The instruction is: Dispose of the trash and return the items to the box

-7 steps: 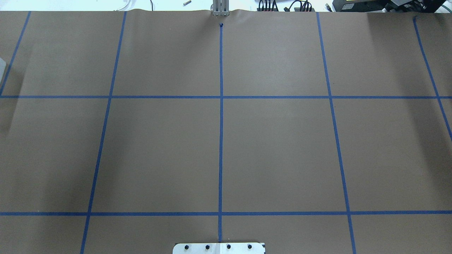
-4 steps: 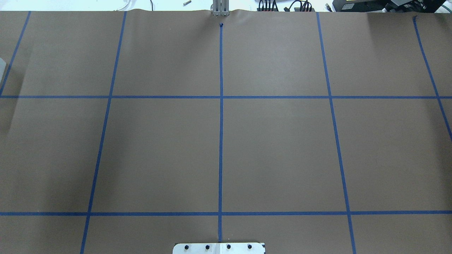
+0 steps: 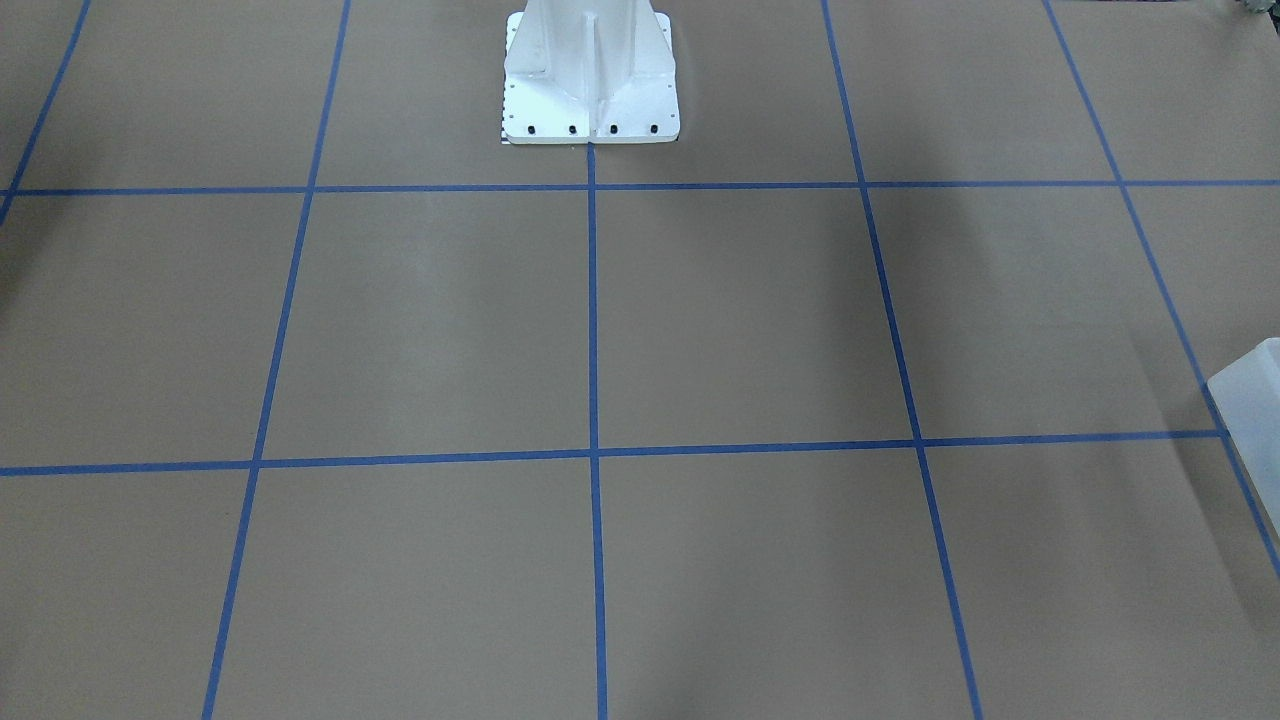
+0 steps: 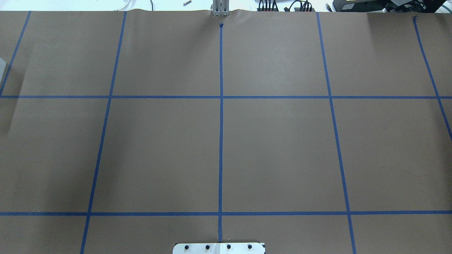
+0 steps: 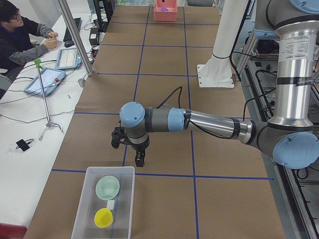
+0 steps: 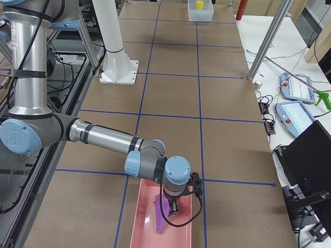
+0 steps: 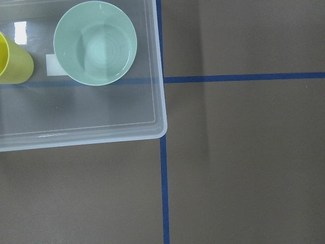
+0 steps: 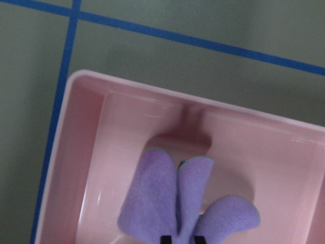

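Box end: clear box [image 5: 82, 209] sits at the left end of the tabletop [image 4: 282, 148], one rounded corner over a crossing of blue tape lines [image 4: 221, 123]. Only a corner of it reaches the overhead view.
Box contents: green bowl [image 7: 95, 43] stands upright with the yellow cup [image 7: 12, 61] just beside it. A white label [image 7: 56, 64] lies between them.
Left end effector [image 5: 139, 160]: hangs above paper just beside the box's end wall, apart from the rim. Only the side camera shows it, so I cannot tell whether it is open or closed.
Middle: white pedestal [image 3: 590, 70] is bolted at the robot's edge, on the centre tape line.
Tray end: pink tray [image 8: 76, 152] sits at the right end, well apart from the box. Tape lines run near its end wall and along one side, not touching.
Right end effector [image 6: 174, 206]: hangs over the tray's inside with its two dark fingertips close together, starting to let go of the purple cloth [image 8: 162, 198]. The cloth fans out in lobes above the tray floor.
Surface: brown paper [image 3: 430, 320] covers the tabletop, taped into a grid and slightly rippled at the far edge.
Room: operator [image 5: 20, 35] sits at a white desk [image 5: 25, 124] with tablets [image 5: 45, 79]. Metal posts [image 5: 75, 37] stand at the tabletop's far side.
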Action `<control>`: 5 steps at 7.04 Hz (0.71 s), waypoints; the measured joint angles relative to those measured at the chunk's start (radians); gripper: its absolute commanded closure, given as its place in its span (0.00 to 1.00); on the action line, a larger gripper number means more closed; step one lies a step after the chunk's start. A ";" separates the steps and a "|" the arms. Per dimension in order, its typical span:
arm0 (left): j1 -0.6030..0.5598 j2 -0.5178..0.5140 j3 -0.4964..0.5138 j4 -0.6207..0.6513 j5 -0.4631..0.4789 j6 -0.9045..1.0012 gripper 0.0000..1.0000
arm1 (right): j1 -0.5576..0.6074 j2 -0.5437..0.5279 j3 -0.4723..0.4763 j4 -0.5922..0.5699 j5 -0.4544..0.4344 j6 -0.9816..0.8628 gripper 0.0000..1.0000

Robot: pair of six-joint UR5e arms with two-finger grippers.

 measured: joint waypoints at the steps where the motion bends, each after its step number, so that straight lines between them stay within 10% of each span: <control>1: 0.000 0.000 0.000 0.001 0.000 0.000 0.01 | -0.012 0.035 0.006 -0.001 0.030 0.062 0.00; 5: 0.001 0.004 0.002 0.001 -0.002 0.003 0.01 | -0.111 0.083 0.147 -0.005 0.053 0.423 0.00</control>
